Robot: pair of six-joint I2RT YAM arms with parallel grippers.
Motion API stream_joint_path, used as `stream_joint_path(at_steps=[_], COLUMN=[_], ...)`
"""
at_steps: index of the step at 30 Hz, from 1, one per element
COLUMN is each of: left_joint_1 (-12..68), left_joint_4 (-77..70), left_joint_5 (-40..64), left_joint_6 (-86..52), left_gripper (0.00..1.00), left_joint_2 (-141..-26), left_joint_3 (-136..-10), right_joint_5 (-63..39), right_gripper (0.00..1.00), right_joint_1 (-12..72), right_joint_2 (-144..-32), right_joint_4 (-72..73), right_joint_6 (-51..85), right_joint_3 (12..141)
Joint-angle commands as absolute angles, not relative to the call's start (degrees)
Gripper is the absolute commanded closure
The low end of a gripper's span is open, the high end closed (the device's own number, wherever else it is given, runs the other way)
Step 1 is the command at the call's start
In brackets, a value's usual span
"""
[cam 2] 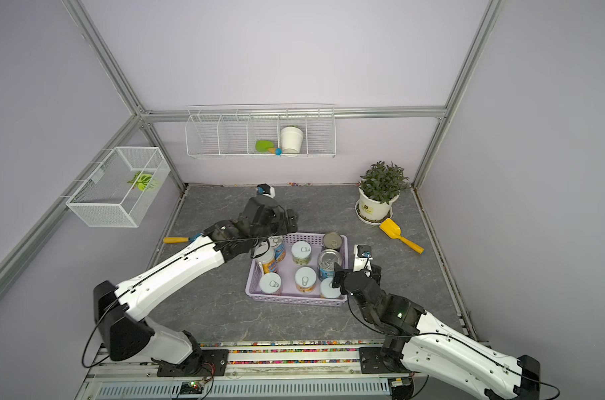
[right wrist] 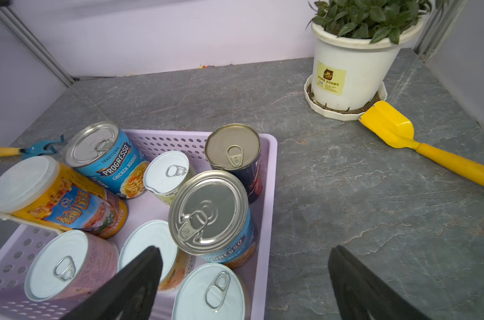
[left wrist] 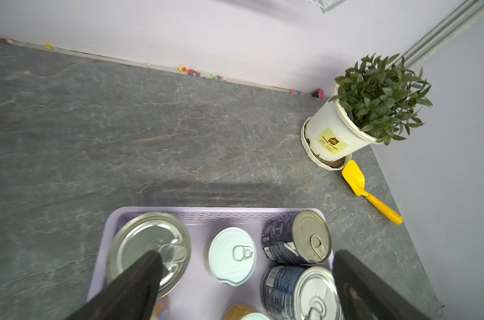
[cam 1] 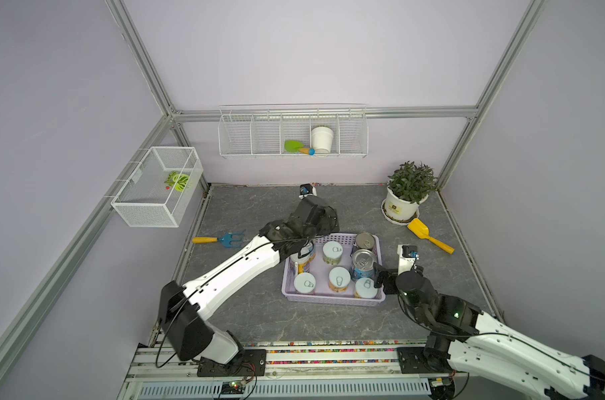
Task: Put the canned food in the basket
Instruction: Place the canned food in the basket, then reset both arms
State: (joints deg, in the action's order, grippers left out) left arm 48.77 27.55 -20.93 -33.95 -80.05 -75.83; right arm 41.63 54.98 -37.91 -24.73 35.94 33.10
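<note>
— Eight cans (right wrist: pixel 209 210): where are they now?
— All sit inside the lavender basket (right wrist: pixel 268 171). My left fingers (left wrist: pixel 135 282) are spread apart, gripping nothing, directly above a silver-topped can (left wrist: pixel 141 238) whose axis is near upright. My right fingers (right wrist: pixel 130 285), also spread and empty, hover over the basket's nearest corner. I judge lifting straight up clears it.
</note>
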Motion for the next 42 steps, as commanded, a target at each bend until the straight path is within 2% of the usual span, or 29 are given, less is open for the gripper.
stream_joint_path(at_steps=[1, 4, 8, 11, 16, 21, 22, 24, 27, 29, 32, 33, 34, 35, 38, 40, 42], left_joint_1=[48.3, 45.2, 37.0, 30.6, 23.0, 17.7, 16.3, 13.8, 12.0, 11.8, 11.3, 11.1, 11.3, 11.3, 11.4, 11.5, 11.3], left_joint_4=[19.0, 16.0, 20.5, 15.5, 7.9, -9.1, -13.5, -10.0, -13.9, -23.1, -39.1, -41.2, -37.0, -29.8, -29.9, -32.5, -38.3], left_joint_5=[-33.2, -40.0, -48.3, -49.4, -48.7, -46.6, -45.9, -43.3, -45.5, -47.1, -46.7, -47.8, -47.1, -46.7, -49.6, -50.0, -48.0], left_joint_6=[-30.6, -31.2, -36.9, -31.8, -30.9, -25.2, -24.0, -26.3, -25.2, -22.5, -18.4, -16.8, -16.6, -17.7, -13.7, -12.1, -9.2], left_gripper=[0.00, 0.00, 0.00, 0.00, 0.00, 0.00, 0.00, 0.01, 0.00, 0.00, 0.00, 0.00, 0.00, 0.01, 0.01, 0.01, 0.01], left_joint_2=[-70.8, -62.3, -54.3, -50.0, -47.4, -46.8, -47.2, -46.8, -49.2, -54.1, -67.8, -72.4, -75.5, -77.4, -82.6, -82.9, -82.0], left_joint_3=[-66.3, -57.5, -49.3, -41.2, -31.3, -20.0, -17.9, -19.1, -18.4, -16.2, -14.7, -16.7, -20.7, -25.2, -29.6, -28.9, -26.3], right_joint_5=[47.2, 51.8, 60.1, 66.9, 65.7, 62.6, 60.3, 54.7, 42.5, 38.3, 42.4, 41.9, 41.8, 43.7, 49.5, 47.8, 45.4], right_gripper=[0.02, 0.02, 0.02, 0.02, 0.02, 0.03, 0.02, 0.03, 0.03, 0.03, 0.03, 0.03, 0.04, 0.04, 0.03, 0.03, 0.04], right_joint_1=[54.6, 54.3, 54.3, 54.1, 53.7, 50.2, 47.8, 41.3, 29.4, 24.4, 22.8, 22.4, 22.3, 22.3, 22.3, 23.7, 24.1], right_joint_2=[-35.6, -33.8, -31.0, -28.2, -22.7, -23.0, -24.2, -27.9, -36.5, -42.4, -51.2, -54.3, -57.7, -61.5, -72.3, -74.2, -76.9], right_joint_4=[-27.8, -29.4, -33.4, -36.2, -25.2, -7.2, -4.8, -2.1, 0.0, -1.9, 11.5, 14.7, 17.2, 20.9, 33.1, 30.6, 34.6], right_joint_6=[35.5, 36.5, 40.1, 42.6, 28.2, 12.1, 10.4, 9.0, 11.9, 13.6, 8.6, 7.9, 6.8, 6.9, 6.3, 4.9, 1.7], right_joint_3=[33.9, 33.3, 32.0, 30.4, 25.3, 17.8, 17.3, 17.4, 18.4, 21.9, 20.6, 20.4, 20.9, 20.6, 19.9, 22.4, 22.8])
